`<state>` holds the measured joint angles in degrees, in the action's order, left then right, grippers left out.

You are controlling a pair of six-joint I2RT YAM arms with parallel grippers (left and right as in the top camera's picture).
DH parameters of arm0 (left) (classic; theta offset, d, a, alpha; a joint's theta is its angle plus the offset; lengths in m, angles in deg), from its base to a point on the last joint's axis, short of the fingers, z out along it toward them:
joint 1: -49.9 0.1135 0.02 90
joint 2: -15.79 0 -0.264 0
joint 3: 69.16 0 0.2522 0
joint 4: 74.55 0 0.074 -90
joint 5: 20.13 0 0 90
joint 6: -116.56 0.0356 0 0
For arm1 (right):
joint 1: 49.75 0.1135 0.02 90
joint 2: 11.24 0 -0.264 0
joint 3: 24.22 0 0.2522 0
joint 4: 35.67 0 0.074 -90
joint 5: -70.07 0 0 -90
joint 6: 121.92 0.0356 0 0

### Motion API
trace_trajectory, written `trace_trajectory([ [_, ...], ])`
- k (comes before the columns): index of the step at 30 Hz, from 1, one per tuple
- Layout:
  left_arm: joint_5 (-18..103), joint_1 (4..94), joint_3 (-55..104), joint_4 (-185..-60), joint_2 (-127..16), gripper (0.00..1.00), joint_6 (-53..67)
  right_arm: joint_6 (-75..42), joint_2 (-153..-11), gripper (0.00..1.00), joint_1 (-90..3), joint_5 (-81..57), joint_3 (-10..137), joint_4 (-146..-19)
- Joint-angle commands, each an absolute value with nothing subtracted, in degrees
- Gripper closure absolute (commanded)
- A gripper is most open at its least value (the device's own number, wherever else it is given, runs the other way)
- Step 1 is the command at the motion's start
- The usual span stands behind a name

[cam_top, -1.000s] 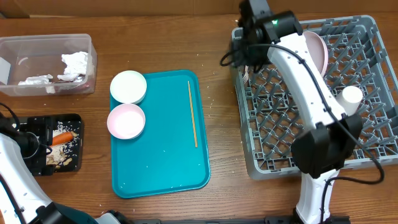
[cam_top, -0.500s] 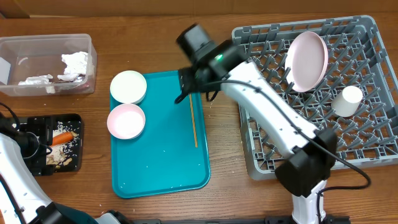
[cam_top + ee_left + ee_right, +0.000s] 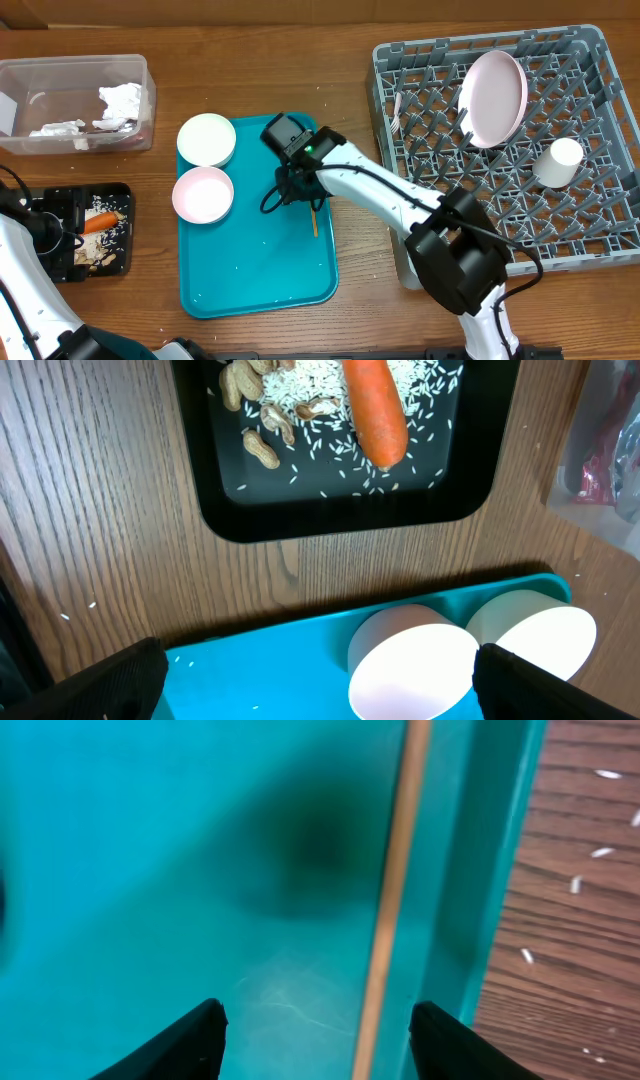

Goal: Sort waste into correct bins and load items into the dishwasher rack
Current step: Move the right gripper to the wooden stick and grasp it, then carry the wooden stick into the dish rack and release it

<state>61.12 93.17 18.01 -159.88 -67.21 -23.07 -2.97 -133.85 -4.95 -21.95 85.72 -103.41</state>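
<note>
right gripper [image 3: 318, 1040]: jaws spread wide, holding nothing, low over teal tray [image 3: 130, 840]; wooden chopstick [image 3: 393, 890] lying flat on tray, just beside its raised edge, passing between the two fingertips, touching neither

The right arm [image 3: 390, 200] reaches from its base at 5 o'clock toward 10 o'clock, wrist tipped downward near the centre, with the right fingers [image 3: 195, 1038] spread apart. The left arm [image 3: 25, 280] sits at 8 o'clock, with the left fingers [image 3: 110, 680] spread wide.
</note>
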Motion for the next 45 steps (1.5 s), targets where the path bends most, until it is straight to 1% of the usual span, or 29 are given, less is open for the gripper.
trace_trajectory([
  [1,61.71,93.39,17.77,-160.01,-67.37,0.0,-24.03,-2.3,-135.92,0.37,-4.73,-23.99,84.63,-102.41],
  [12,61.71,93.39,17.77,-160.01,-67.37,0.0,-24.03,-2.28,-140.08,0.38,-4.76,-24.99,84.37,-101.2],
  [13,61.71,93.39,17.77,-160.01,-67.37,0.0,-24.03,-2.25,-140.19,0.41,-4.76,-24.99,84.37,-101.14],
  [14,61.71,93.39,17.77,-160.01,-67.37,0.0,-24.03,-2.23,-140.21,0.46,-4.73,-24.95,84.37,-101.14],
  [16,61.71,93.39,17.77,-160.01,-67.37,0.0,-24.03,-1.82,-140.23,0.61,-4.76,-24.93,84.37,-101.14],
  [18,61.71,93.39,17.77,-160.01,-67.37,0.0,-24.03,-1.84,-140.23,0.72,-4.76,-24.97,84.37,-101.09],
  [20,61.71,93.39,17.77,-160.01,-67.37,0.0,-24.03,-1.84,-140.23,0.82,-4.76,-24.97,84.37,-101.12],
  [22,61.71,93.39,17.77,-160.01,-67.37,0.0,-24.03,-1.84,-140.23,0.89,-4.76,-24.93,84.37,-101.18],
  [23,61.71,93.39,17.77,-160.01,-67.37,0.0,-24.03,-1.84,-140.21,0.95,-4.76,-24.75,84.43,-101.36],
  [32,61.71,93.39,17.77,-160.01,-67.37,0.0,-24.03,-1.95,-137.87,0.96,-5.76,-24.53,92.11,-109.95],
  [36,61.71,93.39,17.77,-160.01,-67.37,0.0,-24.03,-6.65,-133.43,0.96,-8.19,-24.12,98.86,-115.98],
  [40,61.71,93.39,17.77,-160.01,-67.37,0.0,-24.05,-13.31,-128.36,0.96,-12.65,-25.06,105.59,-120.79],
  [45,61.71,93.39,17.77,-160.01,-67.37,0.0,-24.03,-19.06,-123.33,0.96,-21.37,-26.46,108.15,-120.7],
])
